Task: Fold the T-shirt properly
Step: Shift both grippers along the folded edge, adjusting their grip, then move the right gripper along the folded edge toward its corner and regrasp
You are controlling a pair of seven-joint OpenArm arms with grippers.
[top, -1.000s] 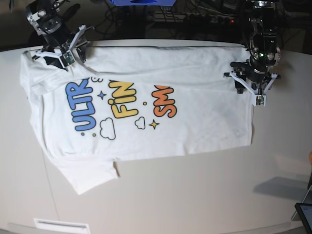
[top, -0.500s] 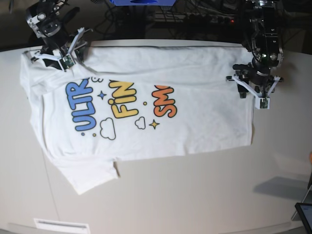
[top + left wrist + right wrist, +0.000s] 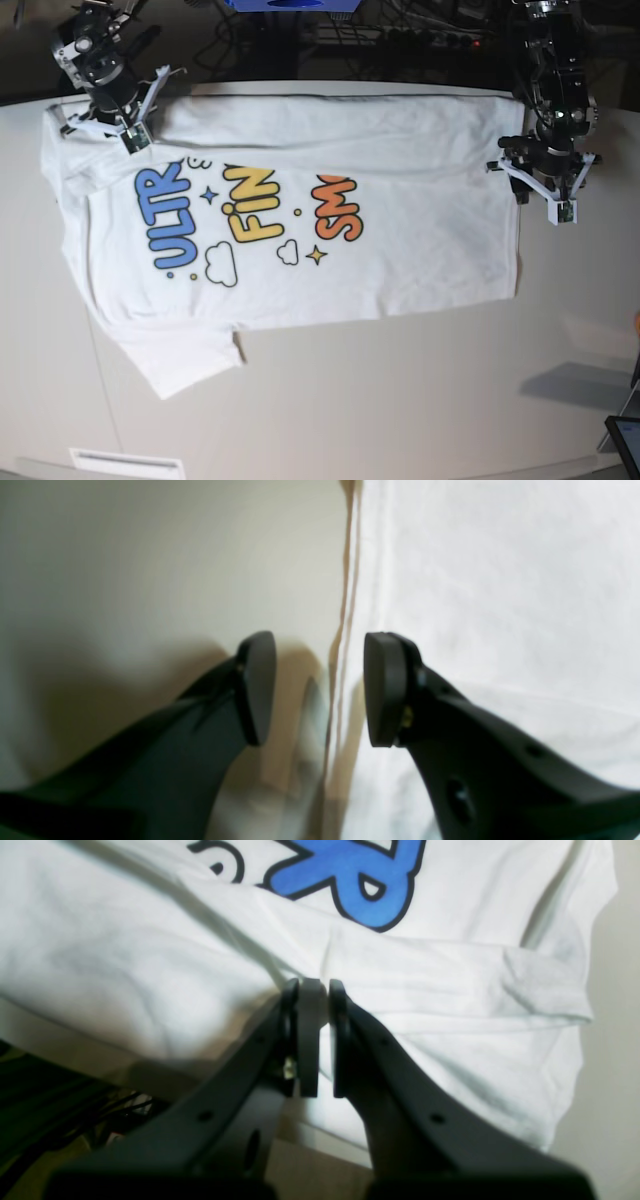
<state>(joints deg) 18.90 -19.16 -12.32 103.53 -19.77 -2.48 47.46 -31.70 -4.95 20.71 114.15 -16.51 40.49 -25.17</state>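
Note:
The T-shirt (image 3: 400, 250) lies spread on the table, print side up, neck end to the left in the base view. My right gripper (image 3: 120, 118) is at the shirt's far left shoulder. In the right wrist view it (image 3: 320, 1005) is shut above the white cloth (image 3: 125, 955), just short of the blue letter R (image 3: 350, 875). My left gripper (image 3: 543, 182) is at the shirt's right hem. In the left wrist view it (image 3: 320, 687) stands open astride the hem edge, with one finger over bare table and the other over the cloth (image 3: 500, 580).
The pale table (image 3: 400, 400) reaches well past the shirt toward the front. Dark cables (image 3: 400, 40) run behind its far edge. A dark screen corner (image 3: 625, 440) shows at the front right and a white strip (image 3: 125, 463) at the front left.
My right gripper has closed above the cloth at the shoulder. My left gripper has slid right to the hem edge and stayed open.

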